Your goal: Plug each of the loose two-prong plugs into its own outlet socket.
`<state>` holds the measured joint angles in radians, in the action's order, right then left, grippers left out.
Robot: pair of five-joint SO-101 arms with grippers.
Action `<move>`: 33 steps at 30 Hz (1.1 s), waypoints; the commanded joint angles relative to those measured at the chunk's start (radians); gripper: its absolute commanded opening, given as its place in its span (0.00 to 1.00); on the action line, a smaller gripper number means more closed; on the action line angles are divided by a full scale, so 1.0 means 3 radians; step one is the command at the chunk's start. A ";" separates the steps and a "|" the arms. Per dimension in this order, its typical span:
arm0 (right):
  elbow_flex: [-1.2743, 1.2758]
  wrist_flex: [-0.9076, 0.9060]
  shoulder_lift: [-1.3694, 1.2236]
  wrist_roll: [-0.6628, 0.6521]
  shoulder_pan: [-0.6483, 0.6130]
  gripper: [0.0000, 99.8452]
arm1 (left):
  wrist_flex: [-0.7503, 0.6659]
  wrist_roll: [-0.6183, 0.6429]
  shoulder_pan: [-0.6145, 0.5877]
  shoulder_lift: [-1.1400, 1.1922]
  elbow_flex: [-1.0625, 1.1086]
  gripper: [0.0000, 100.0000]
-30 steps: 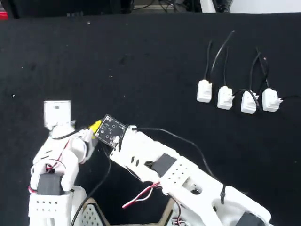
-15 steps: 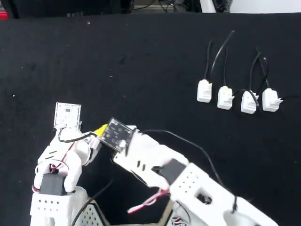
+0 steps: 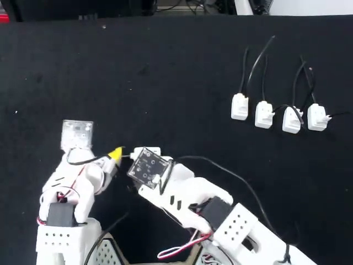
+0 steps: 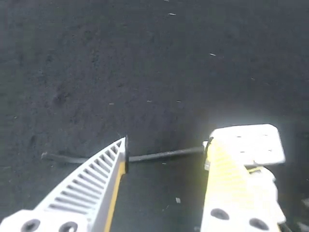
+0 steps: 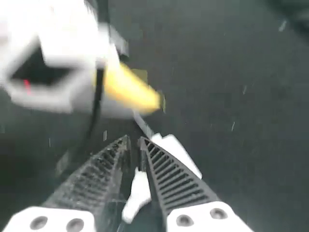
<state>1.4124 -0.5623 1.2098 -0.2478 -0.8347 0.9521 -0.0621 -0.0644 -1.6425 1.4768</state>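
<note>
A loose white plug [image 3: 149, 150] lies on the black table at the front left, and its thin black cable [image 4: 164, 155] crosses between my left gripper's fingers. My left gripper [image 4: 166, 142] is open and sits low over the table. The plug [image 4: 246, 142] lies just past the tip of its yellow finger [image 4: 227, 179]. My right gripper [image 5: 134, 139] has its fingers drawn together to a narrow slit. The plug [image 5: 174, 151] shows white under and just beyond its tips. I cannot tell whether they touch it. The left gripper's yellow fingertip [image 5: 130, 89] is close ahead.
Several white socket blocks [image 3: 264, 114] with black cable tails stand in a row at the right. The right arm [image 3: 187, 193] slants in from the front right, close beside the left arm [image 3: 69, 182]. The table's front edge is just behind both arm bases.
The right arm has drawn back to the right and toward the front edge. The left wrist has shifted slightly right. The plug has stayed about where it was.
</note>
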 commanded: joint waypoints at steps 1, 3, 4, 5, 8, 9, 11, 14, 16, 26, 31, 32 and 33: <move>-0.0417 -0.0578 -0.0350 0.0159 0.0102 0.06 | -0.0148 0.0097 -0.0509 -0.0036 -0.0084 0.26; -0.0453 -0.0619 -0.0616 0.0164 0.0102 0.14 | -0.0286 0.0343 -0.0806 -0.0036 -0.0074 0.26; -0.0453 -0.0552 -0.0770 0.0164 0.0102 0.17 | -0.0348 0.0481 -0.0944 -0.0036 -0.0069 0.26; -0.0448 -0.0455 -0.0933 0.0164 0.0097 0.20 | -0.0399 0.0604 -0.1066 -0.0036 -0.0064 0.26; -0.0478 -0.0174 -0.1373 0.0164 0.0102 0.20 | -0.0450 0.0808 -0.1286 -0.0036 -0.0064 0.26; -0.0478 -0.0051 -0.1501 0.0164 0.0113 0.20 | -0.0450 0.0829 -0.1312 -0.0036 -0.0064 0.26; -0.0488 0.0164 -0.1701 0.0292 0.0164 0.20 | -0.0440 0.0823 -0.1312 -0.0036 -0.0064 0.26; -0.0494 0.0348 -0.1905 0.0721 0.0245 0.20 | -0.0440 0.0823 -0.1312 -0.0036 -0.0064 0.26; -0.0494 0.0440 -0.2023 0.0895 0.0240 0.20 | -0.0440 0.0823 -0.1312 -0.0036 -0.0064 0.26; -0.0939 0.0261 -0.2565 0.0956 0.0240 0.20 | -0.0440 0.0839 -0.1337 -0.0036 -0.0069 0.26; -0.1481 -0.0476 -0.2770 0.0946 0.0266 0.20 | -0.0440 0.0839 -0.1343 -0.0036 -0.0069 0.26; -0.1598 -0.0639 -0.2754 0.0946 0.0266 0.20 | -0.0440 0.0839 -0.1343 -0.0036 -0.0069 0.26; -0.1701 -0.0767 -0.2734 0.0946 0.0261 0.20 | -0.0440 0.0839 -0.1343 -0.0036 -0.0069 0.26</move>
<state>1.0595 -0.6314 0.3844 0.0345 -0.7795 0.8370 0.1772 -0.4557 -1.6425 1.4768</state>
